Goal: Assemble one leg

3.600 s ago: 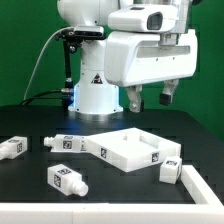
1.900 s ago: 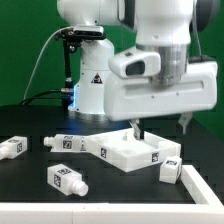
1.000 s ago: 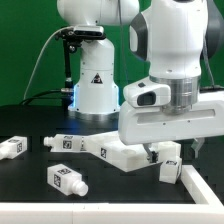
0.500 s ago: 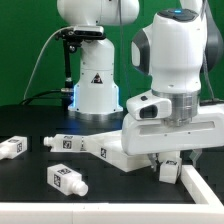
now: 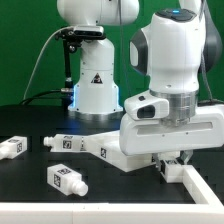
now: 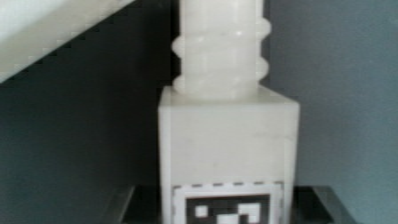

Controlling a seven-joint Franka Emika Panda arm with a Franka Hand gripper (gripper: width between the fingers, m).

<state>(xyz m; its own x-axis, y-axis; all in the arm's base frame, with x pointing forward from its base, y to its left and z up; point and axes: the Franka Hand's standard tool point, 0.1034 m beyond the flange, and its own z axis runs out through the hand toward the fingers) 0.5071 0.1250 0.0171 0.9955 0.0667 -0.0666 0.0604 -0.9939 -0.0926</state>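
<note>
A leg (image 6: 228, 130), a white stubby peg with a square marker tag, fills the middle of the wrist view and stands between my two dark fingers (image 6: 146, 203). In the exterior view my gripper (image 5: 172, 163) is down at the table on the exterior view's right, straddling this leg (image 5: 170, 172) beside the corner of the large white square panel (image 5: 118, 148). The jaws are closed on the leg, gripping its sides. Only the top of the leg is hidden behind my hand in the exterior view.
Three other legs lie on the dark table on the exterior view's left: one near the front (image 5: 66, 181), one at the edge (image 5: 12, 147), one by the panel (image 5: 64, 143). A white raised bar (image 5: 202, 190) runs along the front right.
My gripper has swung to the exterior view's right and come down from above the panel to the table, ending around the leg. The leg has turned and shifted slightly to the right, against the white bar. Nothing else has moved.
</note>
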